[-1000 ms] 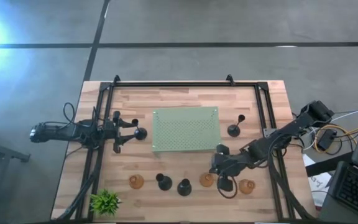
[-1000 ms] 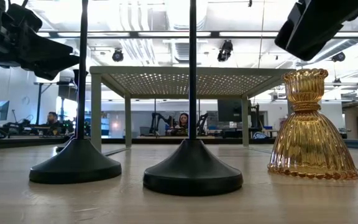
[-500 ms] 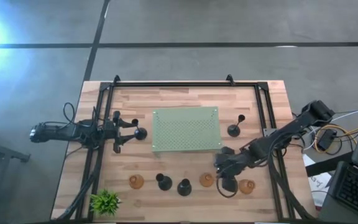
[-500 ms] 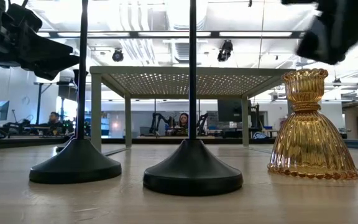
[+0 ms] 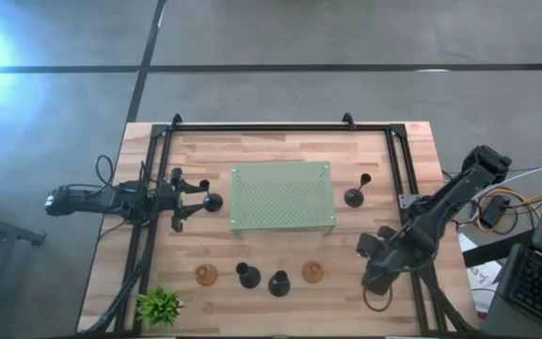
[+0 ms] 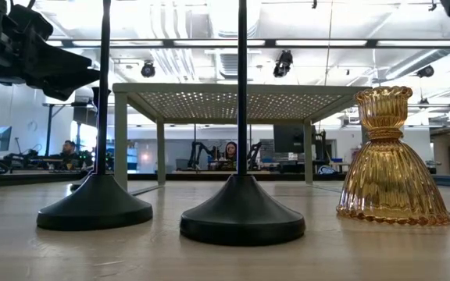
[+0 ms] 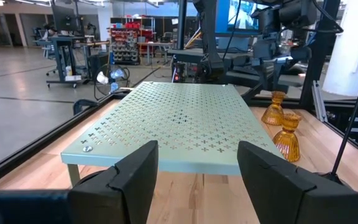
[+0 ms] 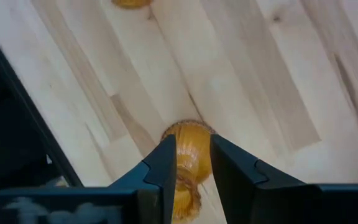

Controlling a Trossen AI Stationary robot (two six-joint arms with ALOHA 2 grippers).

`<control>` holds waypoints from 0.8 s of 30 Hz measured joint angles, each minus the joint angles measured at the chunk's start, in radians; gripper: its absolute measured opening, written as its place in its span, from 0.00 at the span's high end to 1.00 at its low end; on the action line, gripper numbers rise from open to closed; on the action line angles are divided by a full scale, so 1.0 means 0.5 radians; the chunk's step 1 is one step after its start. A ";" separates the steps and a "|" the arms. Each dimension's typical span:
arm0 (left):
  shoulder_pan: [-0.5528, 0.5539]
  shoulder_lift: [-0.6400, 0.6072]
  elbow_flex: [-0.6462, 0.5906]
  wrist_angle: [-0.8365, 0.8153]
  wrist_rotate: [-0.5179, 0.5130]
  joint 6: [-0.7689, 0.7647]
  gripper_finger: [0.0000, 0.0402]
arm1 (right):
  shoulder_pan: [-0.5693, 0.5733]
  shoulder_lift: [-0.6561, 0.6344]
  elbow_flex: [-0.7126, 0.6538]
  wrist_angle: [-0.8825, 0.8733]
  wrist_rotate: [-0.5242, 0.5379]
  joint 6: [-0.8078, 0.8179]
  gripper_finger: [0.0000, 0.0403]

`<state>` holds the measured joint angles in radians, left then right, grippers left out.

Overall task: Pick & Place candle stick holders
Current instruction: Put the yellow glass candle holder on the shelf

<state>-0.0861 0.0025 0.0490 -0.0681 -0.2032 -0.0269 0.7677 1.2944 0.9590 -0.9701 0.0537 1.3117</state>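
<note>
Right gripper (image 8: 190, 167): partly open above an amber candle stick holder (image 8: 187, 155), which shows between its two dark fingers (image 8: 161, 168); the holder's ribbed skirt shows just past the fingertips, on the wooden table (image 8: 260, 81).
Right gripper in the high view (image 5: 381, 266): at the table's front right corner, close to the black frame rail (image 5: 412, 212); the standing holder is hidden under the arm there.
Other amber holders: one (image 5: 312, 273) lies to the gripper's left in the front row, a second (image 5: 205, 274) further left, well apart from it.
Black holders: two (image 5: 248, 276) (image 5: 278, 282) stand between those amber ones; another (image 5: 354, 196) stands behind the right gripper, beside the pale green perforated board (image 5: 281, 196).
Left gripper (image 5: 184, 200): at the table's left side, fingers (image 7: 135, 177) spread open, facing the board's edge.
Fourth black holder (image 5: 213, 201): just ahead of the left gripper's fingertips, between them and the board; whether it touches them cannot be told.
Green plant (image 5: 159, 305): front left corner, well apart from both grippers.
</note>
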 joint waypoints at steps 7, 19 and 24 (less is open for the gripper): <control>0.000 0.000 0.000 0.000 0.000 0.000 0.44 | 0.196 -0.033 -0.074 -0.044 0.049 0.331 0.69; 0.000 0.001 0.000 0.000 0.000 0.000 0.44 | 0.333 -0.036 -0.152 -0.028 0.051 0.691 0.56; -0.001 0.000 0.000 0.000 -0.001 0.000 0.44 | 0.333 -0.049 -0.139 -0.029 0.032 0.682 0.54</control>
<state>-0.0864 0.0025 0.0490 -0.0681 -0.2035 -0.0271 0.9340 1.2697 0.8897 -0.9845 0.0696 1.6528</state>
